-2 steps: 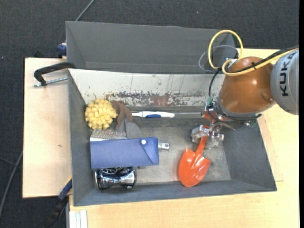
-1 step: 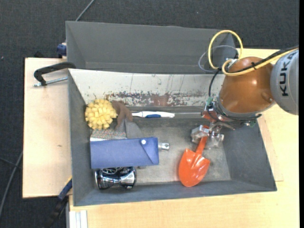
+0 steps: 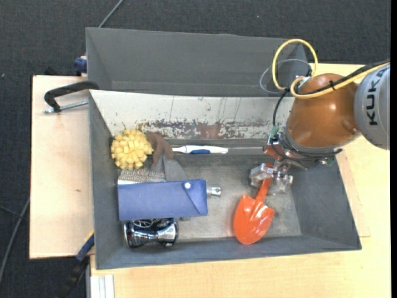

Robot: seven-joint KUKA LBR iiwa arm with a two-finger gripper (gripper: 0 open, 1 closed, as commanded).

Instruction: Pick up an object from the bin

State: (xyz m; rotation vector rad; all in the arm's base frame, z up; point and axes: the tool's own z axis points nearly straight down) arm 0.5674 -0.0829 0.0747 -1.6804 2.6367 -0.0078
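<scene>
Jaws: low at the handle end of the orange shovel [image 3: 253, 218]; apart or clamped, cannot tell.
Shovel: lies on the bin [image 3: 291, 213] floor, right of the blue pouch [image 3: 162, 198].
Progress: nothing lifted yet; grip and lift remain.

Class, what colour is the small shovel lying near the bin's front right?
The shovel is orange, seen best in the camera view.

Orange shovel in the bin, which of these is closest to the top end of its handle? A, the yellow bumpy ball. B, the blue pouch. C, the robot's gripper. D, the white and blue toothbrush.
C: the gripper sits right at the upper end of the handle of the orange shovel, in the right part of the bin.
</scene>
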